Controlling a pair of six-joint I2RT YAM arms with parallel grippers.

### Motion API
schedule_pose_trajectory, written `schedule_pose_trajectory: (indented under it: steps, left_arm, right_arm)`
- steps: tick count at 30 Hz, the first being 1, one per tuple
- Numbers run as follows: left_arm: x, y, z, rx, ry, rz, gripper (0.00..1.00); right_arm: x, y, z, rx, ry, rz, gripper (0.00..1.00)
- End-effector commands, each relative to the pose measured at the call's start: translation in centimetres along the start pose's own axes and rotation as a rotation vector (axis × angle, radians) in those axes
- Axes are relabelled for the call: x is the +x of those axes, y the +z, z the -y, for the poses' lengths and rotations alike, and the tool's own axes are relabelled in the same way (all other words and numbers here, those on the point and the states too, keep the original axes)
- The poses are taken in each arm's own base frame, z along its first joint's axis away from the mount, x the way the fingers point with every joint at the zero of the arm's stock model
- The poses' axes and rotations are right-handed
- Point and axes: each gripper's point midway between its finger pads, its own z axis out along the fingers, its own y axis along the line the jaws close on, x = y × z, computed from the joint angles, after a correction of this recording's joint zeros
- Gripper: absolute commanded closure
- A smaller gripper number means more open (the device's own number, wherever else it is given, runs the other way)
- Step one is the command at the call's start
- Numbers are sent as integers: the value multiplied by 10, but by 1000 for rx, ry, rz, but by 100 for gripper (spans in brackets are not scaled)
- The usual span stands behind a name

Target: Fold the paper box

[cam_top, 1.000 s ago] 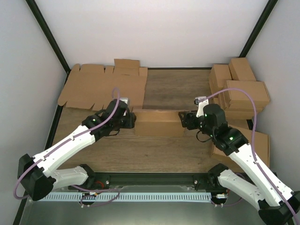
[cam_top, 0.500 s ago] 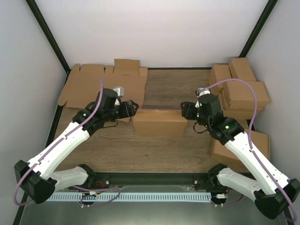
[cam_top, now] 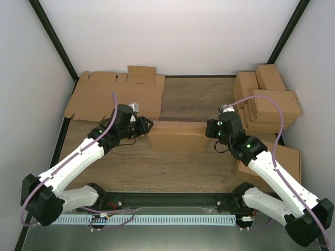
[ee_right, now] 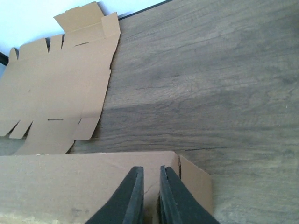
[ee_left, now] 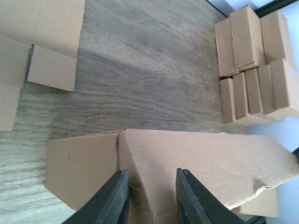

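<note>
Two arms: one at each end of the paper box [cam_top: 177,137]
Box position: mid-table, lying lengthwise between them on the wooden table [cam_top: 193,102]
Left gripper [cam_top: 145,125]: fingers parted, straddling the box's left end
Right gripper [cam_top: 211,129]: fingers pinched narrow on the right end
Flat sheets [cam_top: 112,97]: far left
Cartons [cam_top: 267,99]: far right

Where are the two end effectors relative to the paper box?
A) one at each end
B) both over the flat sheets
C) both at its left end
A: the left end effector is at the left end of the paper box, the right end effector at its right end.
</note>
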Motion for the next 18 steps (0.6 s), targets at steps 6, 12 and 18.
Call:
schedule_pose_trajectory:
  steps: [6, 12, 18]
  left_arm:
    - [34, 17, -42, -74, -17, -82, 82]
    - [48, 24, -72, -167, 15, -98, 84]
    - [35, 19, -60, -164, 58, -84, 74]
  right_arm:
    - [58, 13, 28, 32, 3, -106, 90]
    - [73, 18, 38, 48, 8, -124, 79]
    - [37, 3, 25, 37, -25, -44, 76]
